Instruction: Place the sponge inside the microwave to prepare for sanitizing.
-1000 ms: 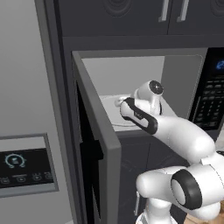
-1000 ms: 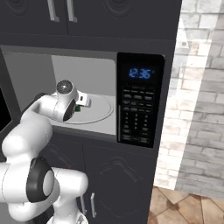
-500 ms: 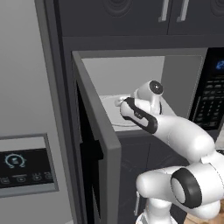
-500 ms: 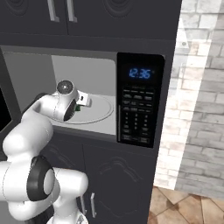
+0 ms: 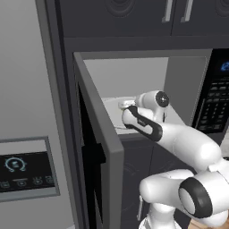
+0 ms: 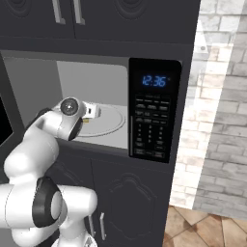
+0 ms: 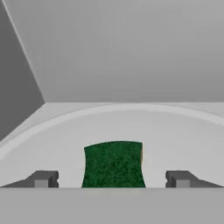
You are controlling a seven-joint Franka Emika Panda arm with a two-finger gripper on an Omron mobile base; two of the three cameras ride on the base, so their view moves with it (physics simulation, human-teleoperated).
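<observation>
The white arm reached into the open cavity of the built-in microwave (image 6: 96,77), a grey-framed oven with a pale grey interior, its door (image 5: 96,134) swung wide toward the left base camera and seen there nearly edge-on. In the hand view the end effector (image 7: 112,179) stood wide, its two small dark finger tips (image 7: 43,179) well apart at either side of the frame, and neither tip touched anything. Between them, with clear gaps on both sides, lay the small rectangular sponge (image 7: 113,164), green face up with a thin yellow layer showing along its right edge; it rested flat on the round pale turntable (image 7: 175,131), whose curved rim arced across the view in front of the grey back wall. From the right base view the end effector (image 6: 91,112) sat low over the near left part of the turntable (image 6: 108,123), and a sliver of yellow-green (image 6: 86,120) showed just under the hand. The black keypad panel (image 6: 153,116) with blue digits stood to the right of the cavity. Dark cabinet doors with pale handles (image 6: 65,12) ran above the oven. A tall grey appliance with a small dark control panel (image 5: 27,172) stood to the left, and a pale brick wall (image 6: 222,106) to the right
</observation>
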